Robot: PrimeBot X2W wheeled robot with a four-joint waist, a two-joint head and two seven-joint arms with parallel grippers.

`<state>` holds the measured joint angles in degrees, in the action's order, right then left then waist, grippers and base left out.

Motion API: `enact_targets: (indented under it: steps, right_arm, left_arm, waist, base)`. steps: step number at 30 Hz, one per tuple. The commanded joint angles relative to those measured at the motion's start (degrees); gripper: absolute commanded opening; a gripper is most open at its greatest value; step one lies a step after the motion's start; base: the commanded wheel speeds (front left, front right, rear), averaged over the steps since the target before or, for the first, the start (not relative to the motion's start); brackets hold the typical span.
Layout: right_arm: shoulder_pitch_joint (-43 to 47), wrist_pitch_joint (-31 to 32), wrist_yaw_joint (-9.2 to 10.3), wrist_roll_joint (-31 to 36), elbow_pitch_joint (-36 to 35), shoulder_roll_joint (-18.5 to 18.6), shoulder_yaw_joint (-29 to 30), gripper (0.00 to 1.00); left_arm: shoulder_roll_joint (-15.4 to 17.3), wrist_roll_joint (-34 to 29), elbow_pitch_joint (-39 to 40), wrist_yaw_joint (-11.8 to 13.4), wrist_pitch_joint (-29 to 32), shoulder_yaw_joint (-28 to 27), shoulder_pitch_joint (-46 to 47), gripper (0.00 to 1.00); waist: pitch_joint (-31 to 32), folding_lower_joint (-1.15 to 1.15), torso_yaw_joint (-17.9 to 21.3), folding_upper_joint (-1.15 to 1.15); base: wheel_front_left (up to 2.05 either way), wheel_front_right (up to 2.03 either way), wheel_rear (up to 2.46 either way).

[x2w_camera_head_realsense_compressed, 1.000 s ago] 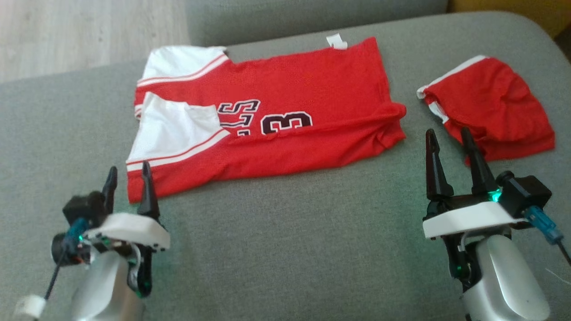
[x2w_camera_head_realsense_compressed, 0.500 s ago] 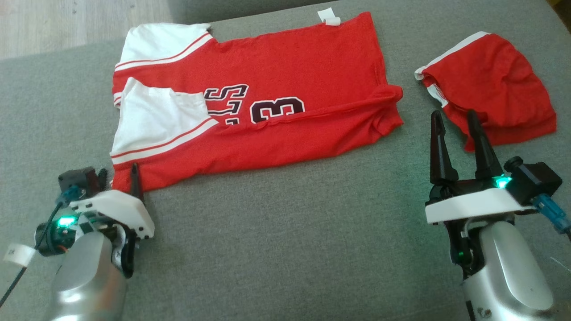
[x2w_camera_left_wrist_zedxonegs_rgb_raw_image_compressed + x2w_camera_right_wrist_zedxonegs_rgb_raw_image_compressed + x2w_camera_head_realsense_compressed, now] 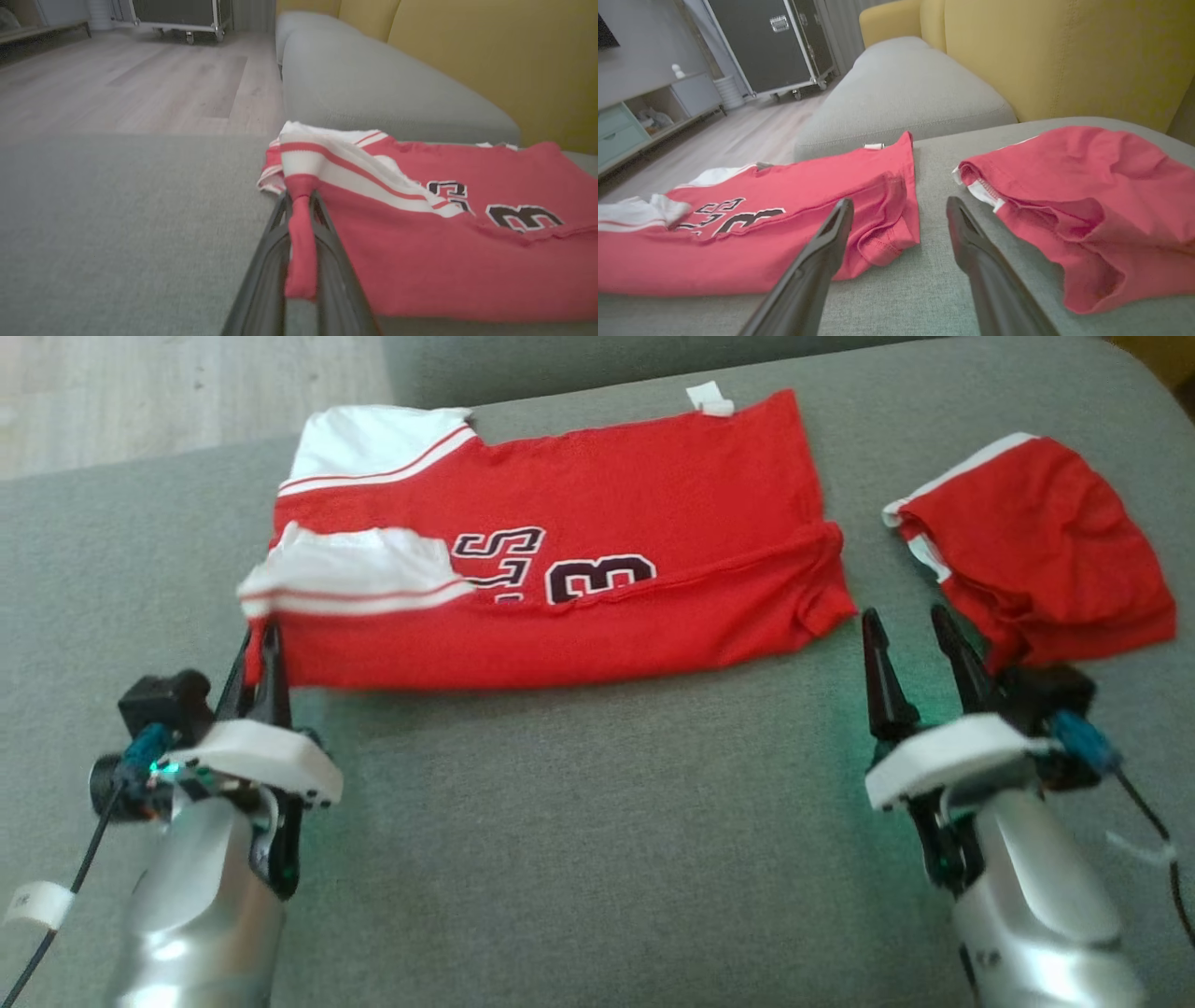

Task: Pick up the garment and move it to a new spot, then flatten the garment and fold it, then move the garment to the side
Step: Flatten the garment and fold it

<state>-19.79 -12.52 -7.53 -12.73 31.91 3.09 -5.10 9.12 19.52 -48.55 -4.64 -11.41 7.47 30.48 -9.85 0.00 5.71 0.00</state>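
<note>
The garment (image 3: 607, 523) lies spread on the sofa cushion (image 3: 597, 821), stretching right from the left gripper (image 3: 261, 649), which pinches its near left corner. The right gripper (image 3: 904, 613) sits just before the gap between the garment's right end and a smaller crumpled piece (image 3: 1046, 541), seemingly shorts, ahead to its right.

Head overhead; wrists low; shared jersey (image 3: 597, 551)

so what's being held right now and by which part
The left gripper pinches the red jersey by its near sleeve-side corner; the right gripper is open, empty.
</note>
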Motion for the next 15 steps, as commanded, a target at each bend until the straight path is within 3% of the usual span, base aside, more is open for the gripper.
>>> enact_targets:
  steps: [1, 7, 15]
  right_arm:
    - [-3.57, 0.67, 0.04, 0.95, -0.26, -0.21, -1.1, 1.0]
    - [-12.11, 7.27, 0.04, 8.24, 11.32, -0.21, 0.6, 1.0]
    - [-19.56, 11.64, 0.04, 15.97, 23.61, -0.21, 7.19, 1.0]
  left_arm:
    - [1.42, 0.01, 2.85, -0.28, -1.39, -1.19, 1.71, 0.0]
    - [0.17, -0.93, 10.39, -1.39, -3.21, 1.06, 1.18, 0.0]
    - [-0.88, -1.43, 13.23, -2.07, -3.34, 4.41, 1.39, 0.0]
  waist:
    - [0.16, 0.0, -0.54, 0.0]
    - [-0.7, 0.0, -2.91, 0.0]
    - [-2.31, 0.0, -5.77, 0.0]
  base:
    - [0.0, 0.0, 0.0]
    - [0.0, 0.0, 0.0]
    - [0.0, 0.0, 0.0]
